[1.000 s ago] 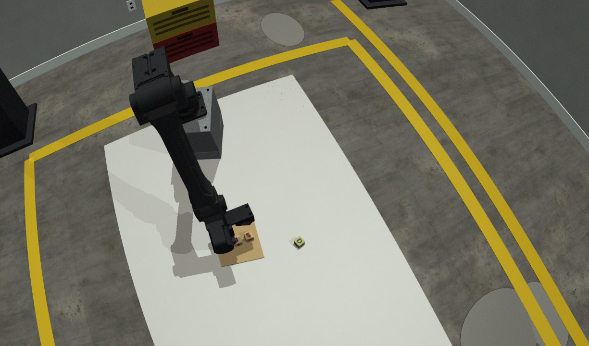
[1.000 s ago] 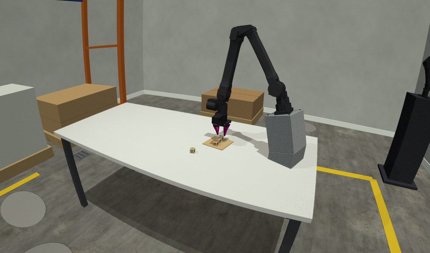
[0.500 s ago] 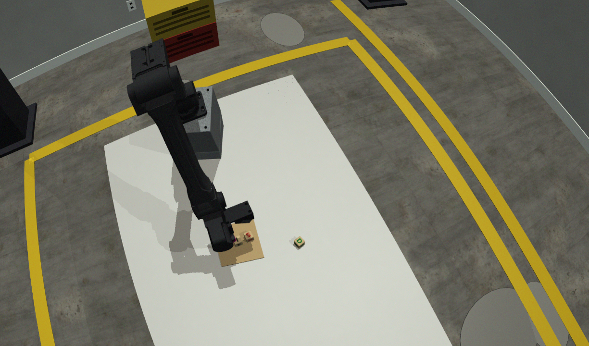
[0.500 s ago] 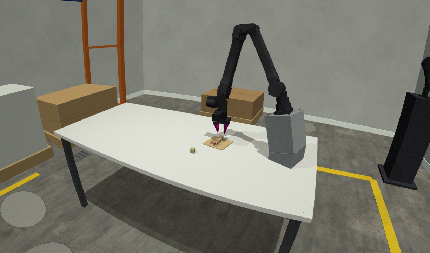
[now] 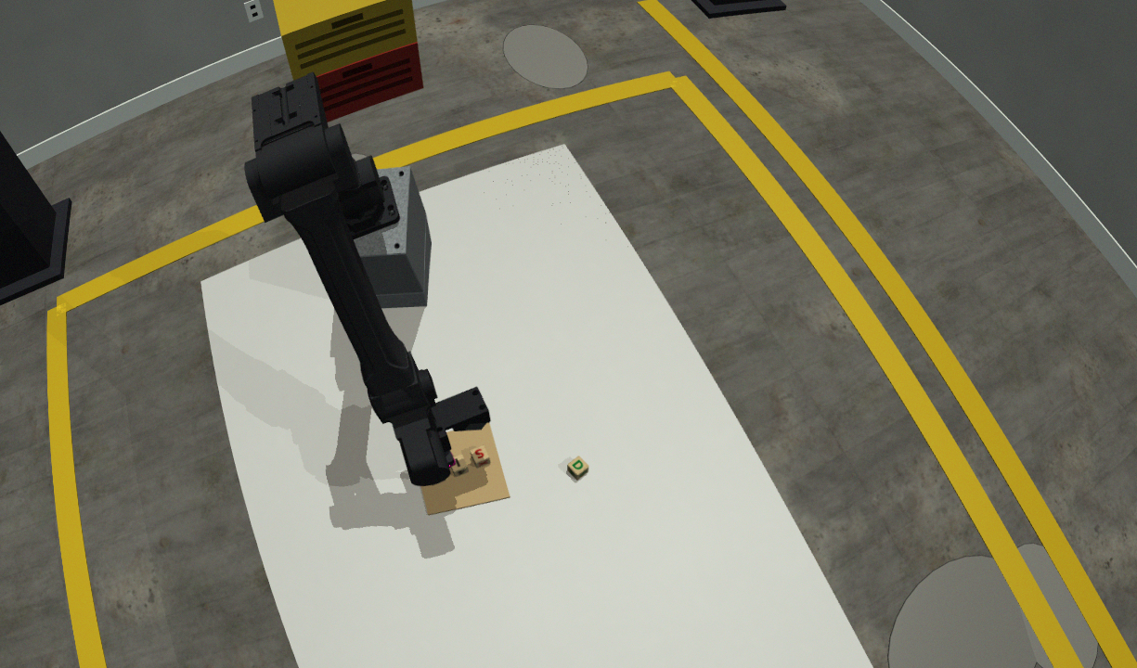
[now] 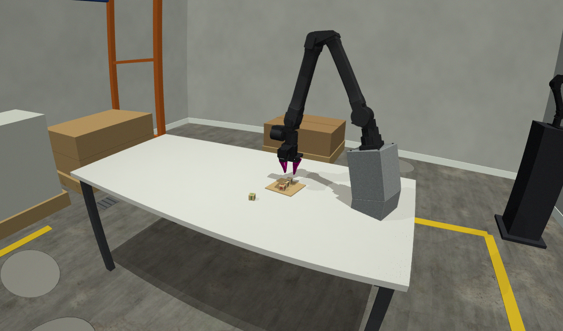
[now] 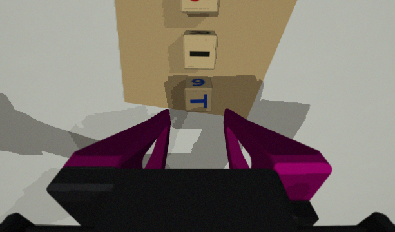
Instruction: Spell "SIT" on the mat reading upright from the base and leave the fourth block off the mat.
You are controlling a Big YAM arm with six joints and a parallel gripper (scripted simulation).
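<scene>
1. Blocks for SIT sit in one straight row on the tan mat: S block at one end, I block in the middle, T block at the other end, by the mat's edge.
2. T block shows a blue T on top and a blue 6 on one side; it lies flat, free of my tool.
3. My tool hangs above the tabletop just off the mat edge, half open, gripping nothing; nothing lies between the magenta fingers.
4. Tool is raised well above the row, so I judge lifting away won't nudge it.
5. D block lies on bare tabletop, well apart from the mat, as the spare should.
6. Judgement: the layout looks done; checking the reading direction from the base remains.
</scene>
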